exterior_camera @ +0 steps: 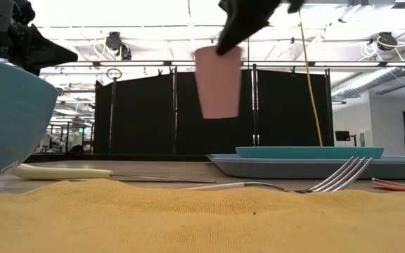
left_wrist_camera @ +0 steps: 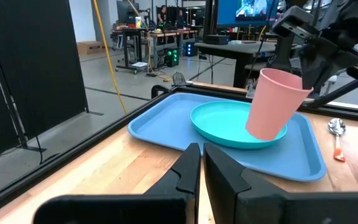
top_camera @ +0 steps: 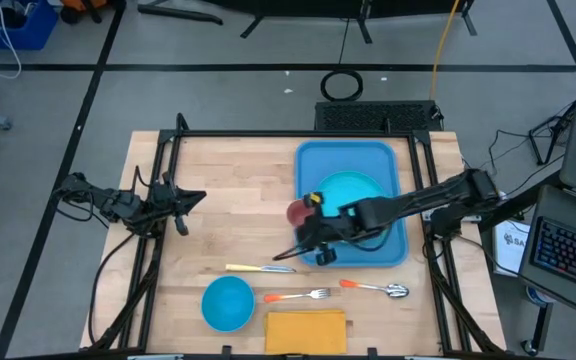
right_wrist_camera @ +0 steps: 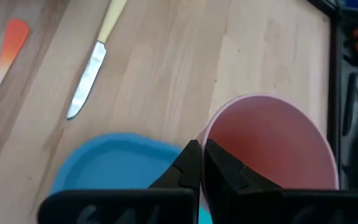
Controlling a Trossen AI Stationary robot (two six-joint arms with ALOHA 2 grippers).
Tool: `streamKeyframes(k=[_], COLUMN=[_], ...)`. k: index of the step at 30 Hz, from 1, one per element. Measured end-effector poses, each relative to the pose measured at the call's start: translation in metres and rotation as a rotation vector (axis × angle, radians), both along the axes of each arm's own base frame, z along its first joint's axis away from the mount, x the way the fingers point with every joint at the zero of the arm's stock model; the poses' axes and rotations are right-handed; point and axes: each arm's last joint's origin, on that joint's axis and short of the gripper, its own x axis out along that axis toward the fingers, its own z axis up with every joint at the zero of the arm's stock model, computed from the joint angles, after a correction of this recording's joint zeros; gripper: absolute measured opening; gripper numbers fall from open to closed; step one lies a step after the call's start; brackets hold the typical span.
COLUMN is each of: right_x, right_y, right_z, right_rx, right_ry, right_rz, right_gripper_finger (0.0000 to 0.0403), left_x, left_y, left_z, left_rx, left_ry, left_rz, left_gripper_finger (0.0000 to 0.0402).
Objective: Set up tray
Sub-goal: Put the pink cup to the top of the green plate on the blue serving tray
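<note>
Above tray: right gripper (top_camera: 318, 232) fingers pinch rim of pink cup (exterior_camera: 218, 81), lifted over tray (top_camera: 389, 160) edge, tilted.
Left gripper (top_camera: 190, 198): desk's left side, fingers nearly together, empty.
Plate (left_wrist_camera: 225, 122): on tray.

Plate (top_camera: 353, 190) on tray (top_camera: 388, 160); cup (top_camera: 299, 212) above tray's left rim.

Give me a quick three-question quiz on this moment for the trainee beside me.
1. True or false: the pink cup stands on the table.
2. What lies on the tray? A) bowl B) plate C) napkin
3. Which gripper holds the cup?

Key:
1. False. It hangs tilted in the air, clear of the wood in the low view.
2. B. The turquoise plate lies on it; the bowl and napkin lie on the bare table.
3. The right gripper, pinching its rim. The left gripper waits shut at the table's left side.
</note>
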Motion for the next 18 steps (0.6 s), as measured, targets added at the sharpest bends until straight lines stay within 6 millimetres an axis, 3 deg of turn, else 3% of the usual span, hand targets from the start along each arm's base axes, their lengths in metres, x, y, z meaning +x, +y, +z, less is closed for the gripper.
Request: streamKeyframes(k=[10,18], right_x=[-0.079,-0.127], right_y=[-0.002,0.005], right_z=[0.0,0.0], right_rx=[0.116,0.148], right_ry=[-0.092,-0.007], right_rz=[-0.194,-0.345], right_gripper_finger=[0.0,0.0], left_x=[0.0,0.0], left_y=[0.0,0.001], left_z=[0.0,0.001], left_rx=[0.0,0.009], left_ry=[-0.004,-0.002], left_rz=[0.004,0.03], left_gripper_finger=[0.0024,0.0024])
